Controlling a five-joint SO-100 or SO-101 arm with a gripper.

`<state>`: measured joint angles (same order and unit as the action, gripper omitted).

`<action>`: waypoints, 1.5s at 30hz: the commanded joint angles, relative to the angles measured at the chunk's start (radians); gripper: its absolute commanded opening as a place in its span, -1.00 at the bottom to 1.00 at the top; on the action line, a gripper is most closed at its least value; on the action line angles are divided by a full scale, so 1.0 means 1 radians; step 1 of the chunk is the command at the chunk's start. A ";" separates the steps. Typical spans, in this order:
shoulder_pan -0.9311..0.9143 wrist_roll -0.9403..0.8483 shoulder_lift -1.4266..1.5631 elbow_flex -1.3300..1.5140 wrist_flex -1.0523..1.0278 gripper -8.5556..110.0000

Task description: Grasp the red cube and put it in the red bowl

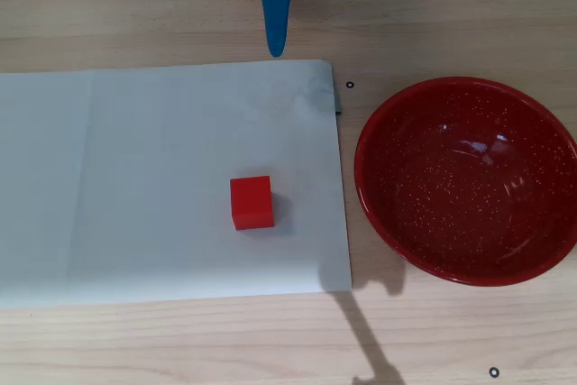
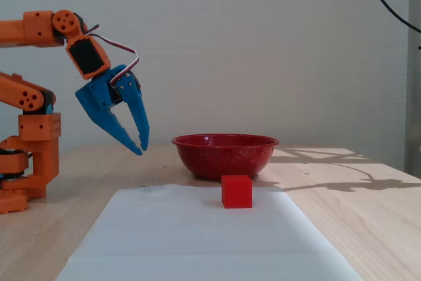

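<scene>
The cube [image 1: 251, 202] sat on the white paper [image 1: 135, 187], toward its right side in the overhead view, untouched. The bowl [image 1: 388, 214] stood on the wooden table [image 1: 451, 6] just right of the paper's edge, empty. In the fixed view the gripper [image 2: 139, 147] hung in the air well left of the cube [image 2: 236, 191], its blue fingers [image 2: 112, 120] only slightly parted, holding nothing.

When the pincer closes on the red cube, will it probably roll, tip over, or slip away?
The red cube rests on a flat face on the white paper, so it probably will not roll or tip. Its faces look matte and flat, so slipping seems unlikely. It looks rigid; the thin paper might shift if it is pushed.
</scene>
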<state>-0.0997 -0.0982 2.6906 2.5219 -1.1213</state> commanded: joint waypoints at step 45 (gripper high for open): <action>0.132 0.192 -1.209 -1.212 -0.210 0.20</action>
<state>0.0552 0.1043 1.4450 1.4266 -1.3545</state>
